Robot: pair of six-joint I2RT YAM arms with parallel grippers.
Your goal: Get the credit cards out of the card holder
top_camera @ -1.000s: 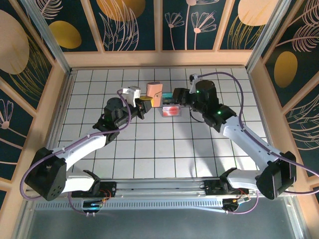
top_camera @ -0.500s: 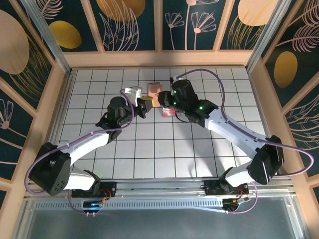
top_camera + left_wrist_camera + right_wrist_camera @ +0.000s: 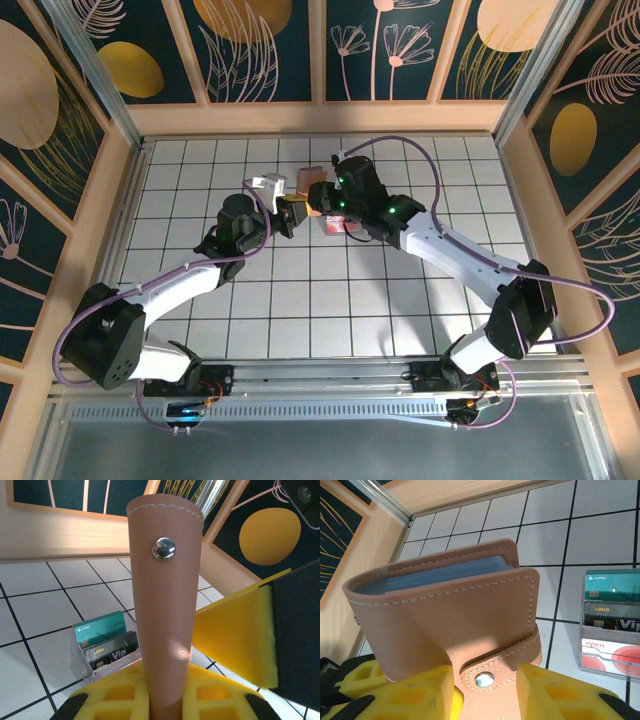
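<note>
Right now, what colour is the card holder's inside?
Blue-grey inside the tan card holder, clearest from the right wrist.

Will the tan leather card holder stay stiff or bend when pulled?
The tan-brown stitched leather card holder probably flexes; its thin snap tab curves round the edge. It seems light: the left hand pinches only one end. Matte leather should hardly slip.

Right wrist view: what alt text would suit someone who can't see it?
A folded tan-brown card holder sits close up, its snap tab between the right gripper's yellow pads. Right of it, a clear stand on white tiles holds three credit cards: teal, black, white-and-red.
</note>
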